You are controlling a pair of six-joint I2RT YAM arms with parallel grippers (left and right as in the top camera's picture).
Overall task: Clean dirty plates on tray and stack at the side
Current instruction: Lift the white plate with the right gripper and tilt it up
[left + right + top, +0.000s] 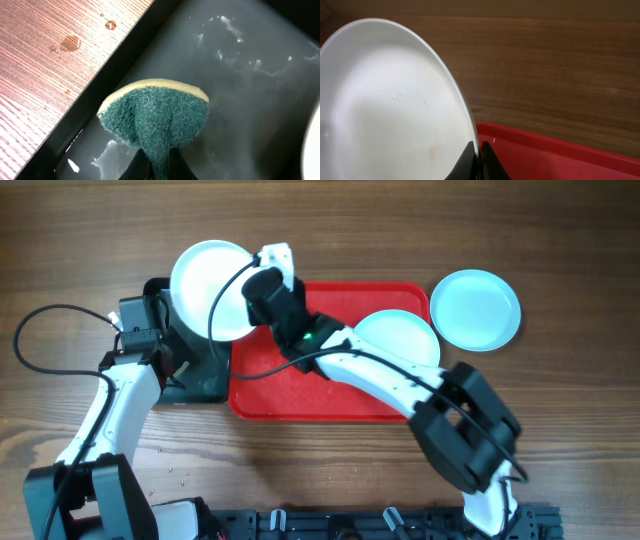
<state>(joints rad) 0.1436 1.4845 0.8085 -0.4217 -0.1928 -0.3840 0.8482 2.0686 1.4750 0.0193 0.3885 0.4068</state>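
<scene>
right arm (380,375) stretched leftward, jaws pinching white plate (205,285); left jaws clenching sponge (155,120).

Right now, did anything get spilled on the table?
Yes. A few drops of liquid sit on the wooden table, just outside the black tray where the green sponge is. The black tray's floor looks wet and streaky too. Nothing looks broken.

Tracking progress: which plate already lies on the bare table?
The turquoise plate at far right; a pale plate rests on the red tray, and the right tool holds the white plate.
</scene>
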